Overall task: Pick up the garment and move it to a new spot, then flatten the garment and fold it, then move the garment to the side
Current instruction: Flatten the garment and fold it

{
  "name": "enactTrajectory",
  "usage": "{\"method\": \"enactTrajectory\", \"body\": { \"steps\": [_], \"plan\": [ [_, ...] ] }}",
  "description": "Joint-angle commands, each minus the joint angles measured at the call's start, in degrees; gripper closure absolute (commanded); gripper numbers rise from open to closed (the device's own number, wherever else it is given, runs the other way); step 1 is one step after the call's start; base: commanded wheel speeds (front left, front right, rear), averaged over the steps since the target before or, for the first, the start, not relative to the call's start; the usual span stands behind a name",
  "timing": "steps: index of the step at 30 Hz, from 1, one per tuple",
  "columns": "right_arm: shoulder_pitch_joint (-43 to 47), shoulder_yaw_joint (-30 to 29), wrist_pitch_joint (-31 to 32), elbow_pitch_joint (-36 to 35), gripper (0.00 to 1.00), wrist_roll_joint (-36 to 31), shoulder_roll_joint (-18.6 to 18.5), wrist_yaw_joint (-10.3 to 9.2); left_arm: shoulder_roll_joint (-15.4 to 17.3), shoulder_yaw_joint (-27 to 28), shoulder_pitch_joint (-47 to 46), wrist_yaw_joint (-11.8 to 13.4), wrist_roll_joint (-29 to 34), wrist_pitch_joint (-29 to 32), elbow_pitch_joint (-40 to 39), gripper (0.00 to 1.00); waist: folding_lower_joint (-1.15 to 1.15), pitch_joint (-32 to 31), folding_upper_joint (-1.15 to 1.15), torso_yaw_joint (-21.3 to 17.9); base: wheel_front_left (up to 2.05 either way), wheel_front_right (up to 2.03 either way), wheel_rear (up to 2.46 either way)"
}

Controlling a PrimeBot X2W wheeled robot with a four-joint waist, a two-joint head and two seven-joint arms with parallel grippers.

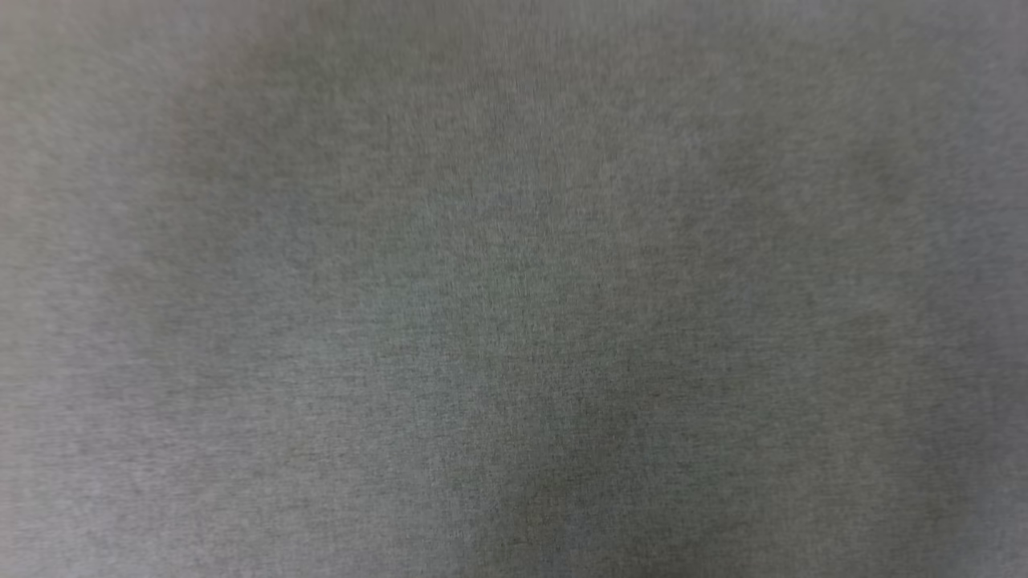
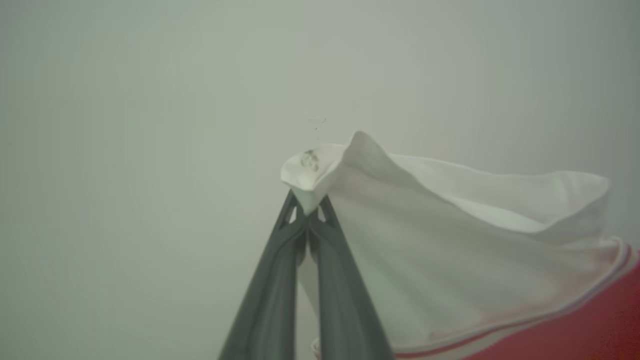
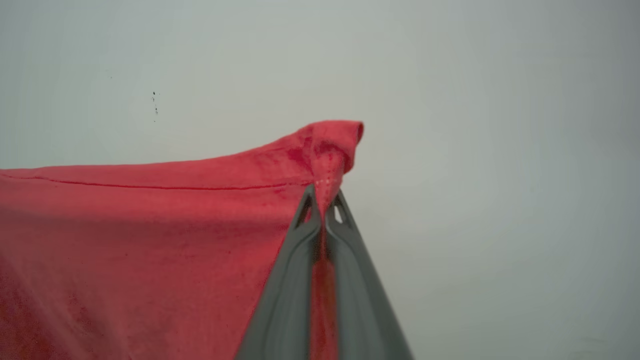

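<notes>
In the left wrist view my left gripper [image 2: 306,212] is shut on a corner of the garment's white sleeve [image 2: 425,225]. The white cloth fans out to the right, edged by thin stripes, with red fabric at the lower right corner. In the right wrist view my right gripper [image 3: 324,207] is shut on a hemmed corner of the garment's red body [image 3: 150,225], which stretches away to the left in a taut sheet. A strip of red cloth runs down between those two dark fingers.
A pale grey-white surface [image 2: 150,150] lies behind the cloth in both wrist views, with a few small dark specks [image 3: 155,102] on it. The head view is a blurred stretch of grey woven surface [image 1: 514,289].
</notes>
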Motion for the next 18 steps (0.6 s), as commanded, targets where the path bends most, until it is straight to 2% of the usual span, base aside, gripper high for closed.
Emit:
{"method": "enactTrajectory", "body": {
  "steps": [1, 6, 18],
  "plan": [
    [-1.67, 0.79, -0.63, 0.81, 1.0, 0.33, -0.34, -0.06, -0.38, -0.34, -1.46, -0.18, 0.39, 0.1, 0.47, 1.0, -0.01, 5.86, 0.0, -0.27, 0.0, 0.0, 0.0],
    [-6.99, 4.64, -2.64, 4.86, 1.0, 1.34, -1.24, -0.05, -2.27, -2.19, -4.93, -0.27, 1.2, 0.64, 2.3, 1.0, -0.01, 10.94, 0.0, 0.68, 0.0, 0.0, 0.0],
    [-8.98, 16.83, -7.01, 16.55, 1.0, 7.89, -0.19, -0.05, -6.59, -3.8, 0.2, -1.21, -1.05, -2.29, 9.88, 1.0, -0.01, 15.58, 0.0, 1.28, 0.0, 0.0, 0.0]
  ]
}}
